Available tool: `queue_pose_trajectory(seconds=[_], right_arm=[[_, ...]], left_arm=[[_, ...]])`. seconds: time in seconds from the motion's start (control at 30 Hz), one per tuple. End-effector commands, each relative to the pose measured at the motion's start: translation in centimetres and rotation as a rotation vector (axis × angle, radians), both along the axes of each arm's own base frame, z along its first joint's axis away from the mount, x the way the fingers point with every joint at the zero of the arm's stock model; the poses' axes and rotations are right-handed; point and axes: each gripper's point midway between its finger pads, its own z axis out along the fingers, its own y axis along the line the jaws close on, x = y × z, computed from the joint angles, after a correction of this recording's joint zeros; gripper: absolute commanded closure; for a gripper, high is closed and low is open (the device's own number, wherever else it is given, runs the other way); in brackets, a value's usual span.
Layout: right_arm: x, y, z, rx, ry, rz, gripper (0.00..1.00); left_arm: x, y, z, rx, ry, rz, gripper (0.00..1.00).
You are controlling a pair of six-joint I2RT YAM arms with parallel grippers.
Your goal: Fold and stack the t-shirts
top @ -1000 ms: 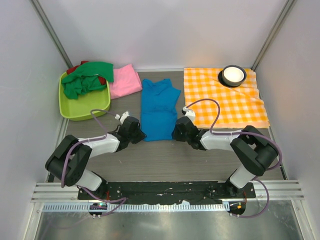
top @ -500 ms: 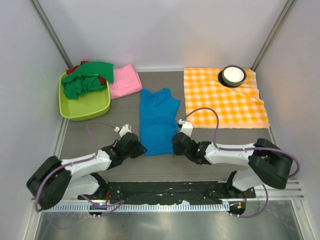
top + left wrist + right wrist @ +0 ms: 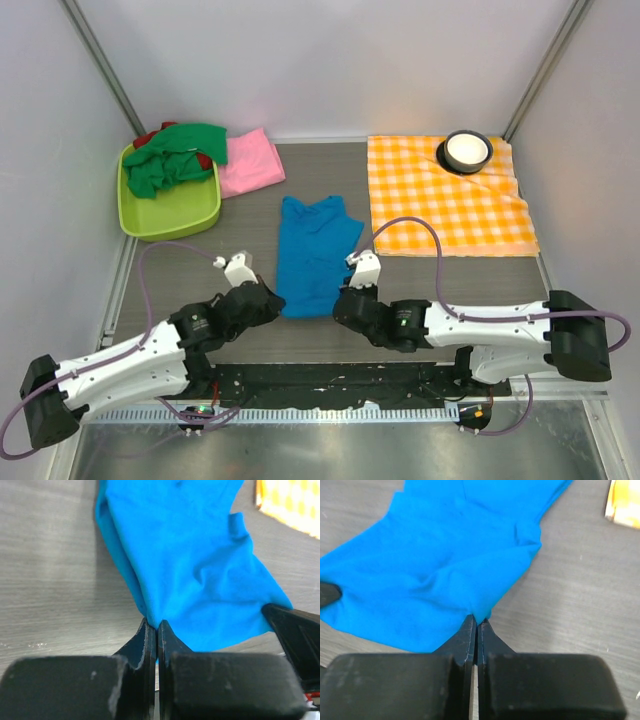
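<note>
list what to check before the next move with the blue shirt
1. Left tool shut on the near corner of the blue t-shirt: ok.
2. Right tool shut on the other near corner: ok.
3. Shirt lying flat: not ok, near edge held up off the table.
4. Shirt apart from the checked cloth: ok.
5. How many layers each tool pinches: cannot tell.
6. Pink t-shirt folded and uncovered for stacking: ok.

Grey wood-grain table (image 3: 250, 215), white walls (image 3: 330, 60)

No text, label, brand or number can be read anywhere — none at all.
</note>
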Motion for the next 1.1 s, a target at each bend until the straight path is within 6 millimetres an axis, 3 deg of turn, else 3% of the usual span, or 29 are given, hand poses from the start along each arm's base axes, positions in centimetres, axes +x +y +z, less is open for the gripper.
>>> queue_pose_trajectory(seconds=[0.0, 0.03, 0.13, 0.3, 0.43, 0.67, 0.7, 1.07], right_arm=[[3.3, 0.5, 6.9, 0.043, -0.182, -0.099, 0.99], [3.9, 0.4, 7.6, 0.040, -0.199, -0.113, 0.99], [6.2, 0.1, 9.0, 0.034, -0.208, -0.146, 0.99], [10.1, -0.2, 9.8, 0.045, -0.215, -0.186, 0.99], [13.5, -1.6, 9.7, 0.050, -0.199, -0.245, 0.99], [18.0, -2.1, 8.7, 0.077, -0.156, -0.272, 0.99], [18.5, -1.6, 7.8, 0.068, -0.136, -0.262, 0.99], [24.7, -0.7, 4.6, 0.075, -0.068, -0.287, 0.99]], left_arm=[[3.0, -0.2, 6.4, 0.084, -0.150, 0.025, 1.00], [3.7, -0.4, 8.2, 0.068, -0.178, 0.044, 1.00], [5.4, -1.5, 10.2, 0.068, -0.224, 0.035, 1.00], [8.6, -2.6, 11.9, 0.070, -0.265, 0.035, 1.00], [11.7, -2.6, 10.5, 0.054, -0.224, 0.061, 1.00], [15.8, -2.7, 8.6, 0.016, -0.192, 0.081, 1.00], [16.2, -2.9, 8.5, 0.009, -0.186, 0.074, 1.00], [22.8, -1.8, 6.7, -0.011, -0.139, 0.118, 1.00]])
